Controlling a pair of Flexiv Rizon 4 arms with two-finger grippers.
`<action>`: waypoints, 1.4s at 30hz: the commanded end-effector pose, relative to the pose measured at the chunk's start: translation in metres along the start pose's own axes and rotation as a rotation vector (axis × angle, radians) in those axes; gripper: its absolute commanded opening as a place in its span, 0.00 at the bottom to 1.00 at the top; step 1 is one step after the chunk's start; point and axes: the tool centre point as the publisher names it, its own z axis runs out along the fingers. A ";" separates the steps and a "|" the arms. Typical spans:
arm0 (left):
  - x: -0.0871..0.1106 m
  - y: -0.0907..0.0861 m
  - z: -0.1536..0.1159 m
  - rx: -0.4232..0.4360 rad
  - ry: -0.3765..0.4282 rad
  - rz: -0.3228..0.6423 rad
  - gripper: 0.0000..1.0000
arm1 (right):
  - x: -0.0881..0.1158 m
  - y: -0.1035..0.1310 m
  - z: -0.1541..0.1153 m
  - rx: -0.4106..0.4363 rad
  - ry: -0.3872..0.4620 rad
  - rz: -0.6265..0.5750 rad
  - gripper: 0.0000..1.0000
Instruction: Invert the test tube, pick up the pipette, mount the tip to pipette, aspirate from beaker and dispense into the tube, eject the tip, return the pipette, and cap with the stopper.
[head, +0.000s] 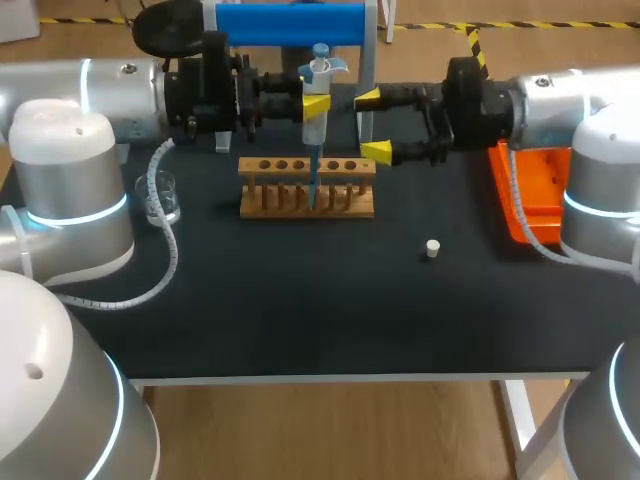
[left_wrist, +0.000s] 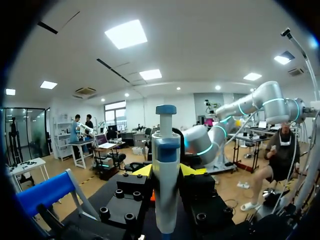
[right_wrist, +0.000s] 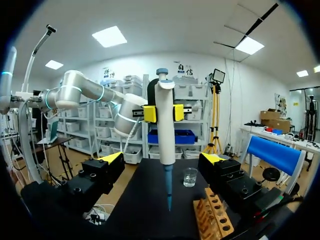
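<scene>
My left gripper (head: 316, 103) is shut on the pipette (head: 318, 128) and holds it upright in front of the wooden tube rack (head: 306, 200). The pipette's blue tip (head: 312, 185) hangs in the air in front of the rack's middle; I cannot make out a tube there. In the left wrist view the pipette (left_wrist: 165, 190) stands between the fingers. My right gripper (head: 373, 125) is open just right of the pipette, not touching it. From the right wrist the pipette (right_wrist: 165, 125) is ahead of the open fingers (right_wrist: 111, 163). The beaker (head: 160, 197) stands left of the rack. The white stopper (head: 432, 249) lies to the rack's front right.
An orange tray (head: 537, 195) sits at the table's right edge under my right arm. A blue pipette stand (head: 290, 23) rises behind the rack. The beaker (right_wrist: 190, 177) and the rack (right_wrist: 215, 214) show beyond the right gripper.
</scene>
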 end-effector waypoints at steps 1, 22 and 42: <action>0.001 0.000 0.000 0.003 -0.003 0.001 0.00 | 0.001 -0.002 0.014 -0.007 -0.017 -0.004 0.88; 0.001 0.000 0.000 0.003 -0.003 0.001 0.00 | -0.012 0.013 0.054 -0.051 -0.028 -0.040 0.91; 0.001 0.000 0.000 0.003 -0.003 0.001 0.00 | -0.016 0.017 0.073 -0.081 -0.040 -0.012 0.60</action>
